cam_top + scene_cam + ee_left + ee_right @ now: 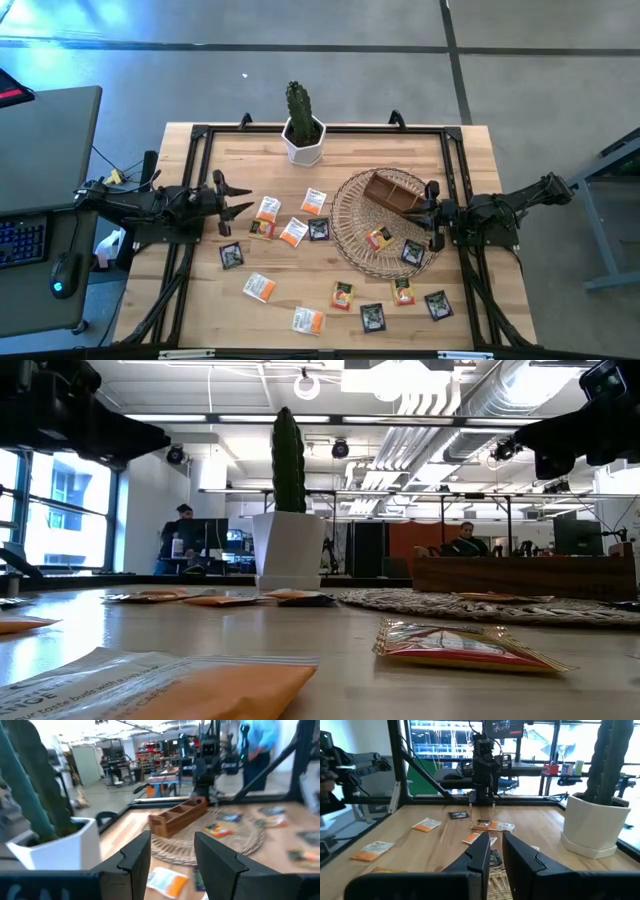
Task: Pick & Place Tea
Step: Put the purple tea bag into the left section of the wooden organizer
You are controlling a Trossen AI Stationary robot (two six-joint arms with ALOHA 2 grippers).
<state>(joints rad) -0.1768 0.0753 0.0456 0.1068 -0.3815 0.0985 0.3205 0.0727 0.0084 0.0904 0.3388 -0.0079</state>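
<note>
Barely started: two tea bags on the wicker tray, the wooden box looks empty, rest scattered lower-centre on the tabletop; left gripper jaws open and empty, right gripper jaws nearly shut, empty.

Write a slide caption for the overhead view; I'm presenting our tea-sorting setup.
Both arms flank tea sachets scattered around a wicker tray holding a wooden box.

Pale striped-plank table with black frame, white pot holding dark green cactus, tan woven wicker tray, brown wooden box, tea sachets white-and-orange, black with green label, yellow-red, dark arms.
</note>
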